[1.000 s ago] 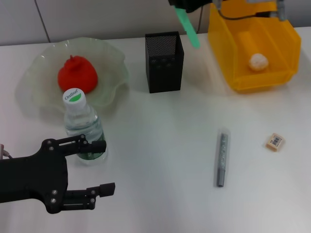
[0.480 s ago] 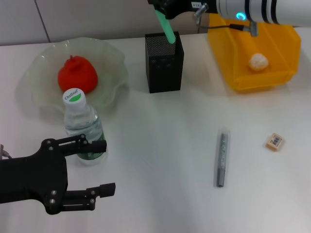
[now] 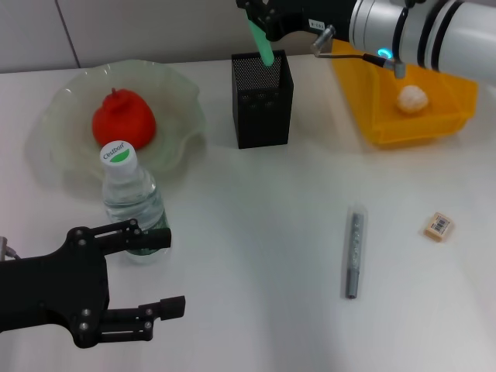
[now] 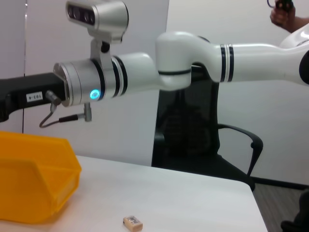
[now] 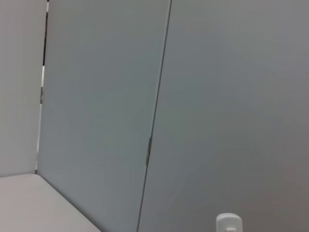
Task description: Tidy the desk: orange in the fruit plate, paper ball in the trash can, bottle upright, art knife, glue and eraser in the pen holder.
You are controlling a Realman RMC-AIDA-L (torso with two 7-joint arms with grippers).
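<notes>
Now the right gripper [image 3: 263, 17] is clamped on a green stick [image 3: 262, 40], probably the art knife or the glue, right above the pen holder [image 3: 262, 99]. Its long axis runs nearly upright, lower tip just at the holder's mouth, so a straight drop should seat it. A second ago it hung tilted beyond the holder, toward the trash can [image 3: 403, 97]. The left gripper [image 3: 147, 271] sits spread apart beside the bottle [image 3: 132, 201], far from the holder.

White table [image 3: 256, 232] has a fair bit sitting on it: fruit plate [image 3: 177, 97] and upright bottle [image 3: 133, 203] on the left, pen holder [image 3: 262, 108] and yellow trash can [image 3: 387, 116] along the back. Out front, a grey pen-like stick [image 3: 354, 250] lies well apart from the little eraser [image 3: 438, 226].
</notes>
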